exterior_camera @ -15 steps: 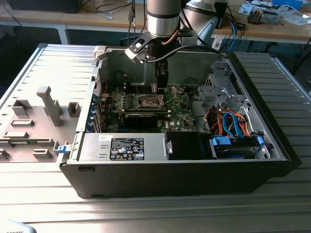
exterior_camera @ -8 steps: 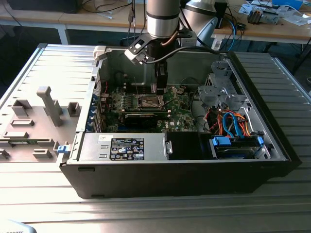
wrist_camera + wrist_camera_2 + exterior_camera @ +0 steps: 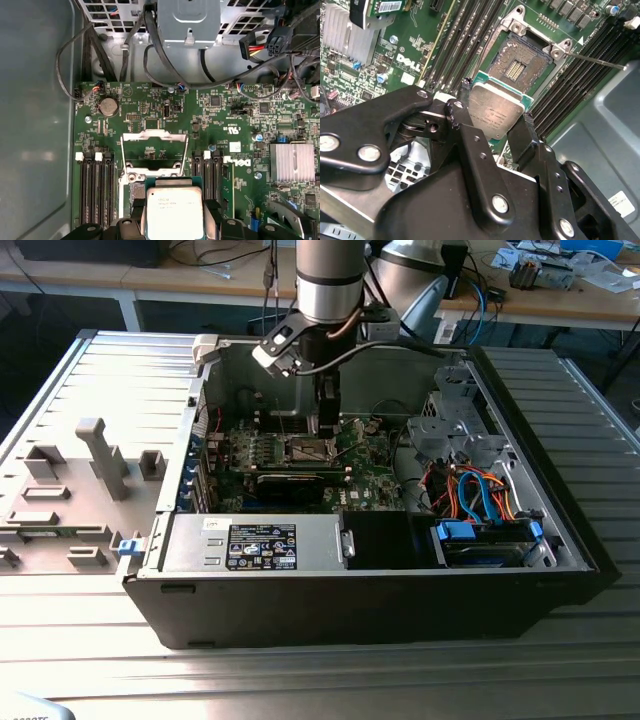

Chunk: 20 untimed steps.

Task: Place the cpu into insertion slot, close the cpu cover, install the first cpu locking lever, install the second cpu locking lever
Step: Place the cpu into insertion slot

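Here the gripper (image 3: 492, 119) has its fingers (image 3: 470, 145) clamped on the cpu (image 3: 497, 112), one on each of two opposite edges, so the silver-grey face shows between them in both wrist views. The chip hangs just above the insertion slot (image 3: 520, 65), apart from it. In the second wrist view it covers only one side of the socket and is not yet seated. The cpu cover (image 3: 155, 135) stands swung open on the side of the slot toward the drive cage (image 3: 187, 20), leaving the socket bare. In the exterior view the arm reaches down into the open computer case (image 3: 350, 580), over the green motherboard (image 3: 235, 455). The cpu looks light, stiff and flat, and its smooth metal lid could slip, so an edge grip like this one suits it. Its underside contacts and the socket's pins are likely fragile, which argues for a level, gentle hold and no pressing on the face.
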Tool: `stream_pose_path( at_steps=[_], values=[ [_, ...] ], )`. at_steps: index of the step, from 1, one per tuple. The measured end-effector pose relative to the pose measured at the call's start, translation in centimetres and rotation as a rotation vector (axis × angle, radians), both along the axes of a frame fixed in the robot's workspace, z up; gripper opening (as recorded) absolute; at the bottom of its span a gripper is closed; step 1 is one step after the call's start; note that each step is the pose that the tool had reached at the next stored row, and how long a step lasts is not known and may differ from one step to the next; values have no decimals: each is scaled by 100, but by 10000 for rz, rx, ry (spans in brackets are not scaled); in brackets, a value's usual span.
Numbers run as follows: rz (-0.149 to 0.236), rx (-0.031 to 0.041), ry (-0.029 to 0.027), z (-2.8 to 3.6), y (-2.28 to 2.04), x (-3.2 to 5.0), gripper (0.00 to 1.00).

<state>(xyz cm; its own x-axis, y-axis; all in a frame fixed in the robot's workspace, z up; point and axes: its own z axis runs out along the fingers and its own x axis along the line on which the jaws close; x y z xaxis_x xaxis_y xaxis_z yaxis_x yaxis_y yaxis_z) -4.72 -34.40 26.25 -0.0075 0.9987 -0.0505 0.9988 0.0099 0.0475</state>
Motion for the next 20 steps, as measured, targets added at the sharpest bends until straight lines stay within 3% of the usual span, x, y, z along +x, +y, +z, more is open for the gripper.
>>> stream_pose_path(
  at_steps=[17,18,19,20],
  values=[
    [5,3,0,-119,25,-46,55],
    [7,31,0,-168,32,-47,55],
    [7,338,-2,-198,46,-62,55],
    [17,352,1,-204,45,-63,55]
  ],
)
